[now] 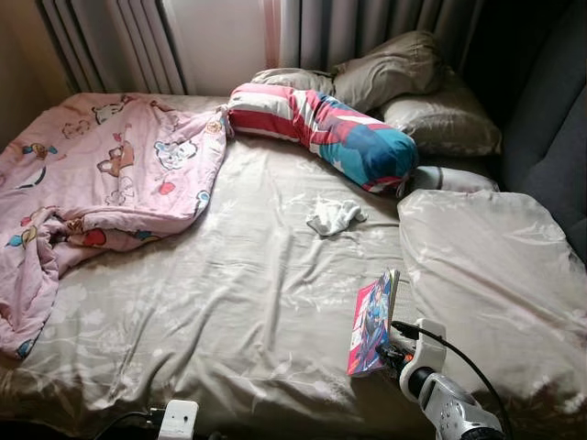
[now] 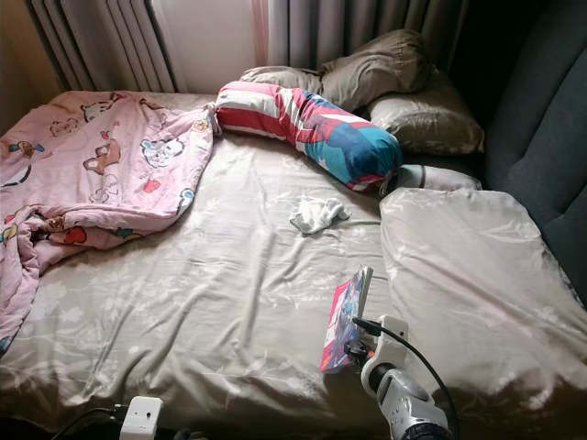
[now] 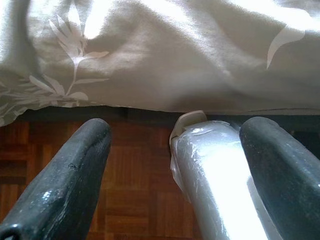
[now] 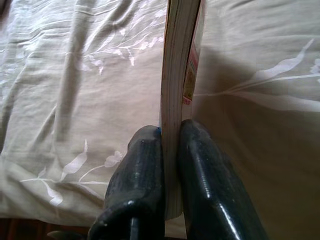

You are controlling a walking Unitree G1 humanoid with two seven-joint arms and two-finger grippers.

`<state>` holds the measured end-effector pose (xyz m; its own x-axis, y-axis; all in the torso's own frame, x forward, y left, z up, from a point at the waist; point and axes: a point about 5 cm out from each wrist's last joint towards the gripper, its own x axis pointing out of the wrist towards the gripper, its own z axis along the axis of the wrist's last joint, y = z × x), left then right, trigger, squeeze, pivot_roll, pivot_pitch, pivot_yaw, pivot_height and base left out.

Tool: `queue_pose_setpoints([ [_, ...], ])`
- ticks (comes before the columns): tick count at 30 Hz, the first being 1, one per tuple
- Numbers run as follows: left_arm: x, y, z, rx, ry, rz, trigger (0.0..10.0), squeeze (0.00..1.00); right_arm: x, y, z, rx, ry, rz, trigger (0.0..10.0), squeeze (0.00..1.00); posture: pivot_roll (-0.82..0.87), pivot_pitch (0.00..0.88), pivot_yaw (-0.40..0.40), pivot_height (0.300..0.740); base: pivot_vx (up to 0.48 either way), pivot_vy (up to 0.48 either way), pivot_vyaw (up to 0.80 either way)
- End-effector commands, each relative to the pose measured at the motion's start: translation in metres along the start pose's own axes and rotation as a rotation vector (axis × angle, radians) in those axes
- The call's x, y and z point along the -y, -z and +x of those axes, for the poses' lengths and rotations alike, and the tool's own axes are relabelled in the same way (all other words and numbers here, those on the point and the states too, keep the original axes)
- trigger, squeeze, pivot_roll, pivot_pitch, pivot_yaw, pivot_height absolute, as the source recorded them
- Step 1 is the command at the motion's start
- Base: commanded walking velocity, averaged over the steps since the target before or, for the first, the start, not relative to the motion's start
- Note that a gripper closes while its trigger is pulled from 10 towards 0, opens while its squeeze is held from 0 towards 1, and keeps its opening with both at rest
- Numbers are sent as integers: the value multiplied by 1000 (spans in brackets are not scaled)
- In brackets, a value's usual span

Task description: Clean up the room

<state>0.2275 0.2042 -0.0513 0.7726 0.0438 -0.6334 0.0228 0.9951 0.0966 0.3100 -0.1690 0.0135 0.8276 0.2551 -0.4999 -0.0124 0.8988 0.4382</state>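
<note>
A thin book with a colourful cover (image 1: pixel 371 323) stands on edge near the bed's front right corner. My right gripper (image 1: pixel 390 353) is shut on its lower edge; in the right wrist view the black fingers (image 4: pixel 145 165) pinch the pages (image 4: pixel 177 75). A small crumpled white cloth (image 1: pixel 334 216) lies mid-bed on the beige sheet (image 1: pixel 229 302). A pink cartoon blanket (image 1: pixel 110 174) is bunched on the left side. My left gripper (image 3: pixel 177 130) hangs open below the bed's edge, over wooden floor, with a shiny silver object (image 3: pixel 215 175) beside one finger.
A striped red, white and blue bolster (image 1: pixel 321 128) and beige pillows (image 1: pixel 440 119) lie at the head. A beige duvet (image 1: pixel 495 266) covers the right side. A dark padded headboard (image 1: pixel 550 137) stands on the right, with curtains (image 1: pixel 110 41) behind.
</note>
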Motion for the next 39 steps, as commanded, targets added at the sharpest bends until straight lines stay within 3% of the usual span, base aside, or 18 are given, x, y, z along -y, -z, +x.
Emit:
queue_pose_setpoints([
  [1, -4, 10, -3, -48, -2, 12, 10000, 0, -5, 6, 2, -20, -32, -7, 10000, 0, -15, 184, 34, 648, 0, 0, 0],
  [9, -6, 10, -3, -49, -4, 16, 10000, 0, -2, 11, 1, -44, 6, -13, 10000, 0, -8, 181, 39, 648, 0, 0, 0],
  [25, -8, 11, -3, -54, -3, 23, 10000, 0, -1, -7, 3, -1, 23, -93, 10000, 0, -6, 165, 43, 648, 0, 0, 0],
  [39, -10, 12, -4, -61, -5, 24, 10000, 0, 0, -6, 3, -7, 41, -104, 10000, 0, -1, 160, 47, 648, 0, 0, 0],
])
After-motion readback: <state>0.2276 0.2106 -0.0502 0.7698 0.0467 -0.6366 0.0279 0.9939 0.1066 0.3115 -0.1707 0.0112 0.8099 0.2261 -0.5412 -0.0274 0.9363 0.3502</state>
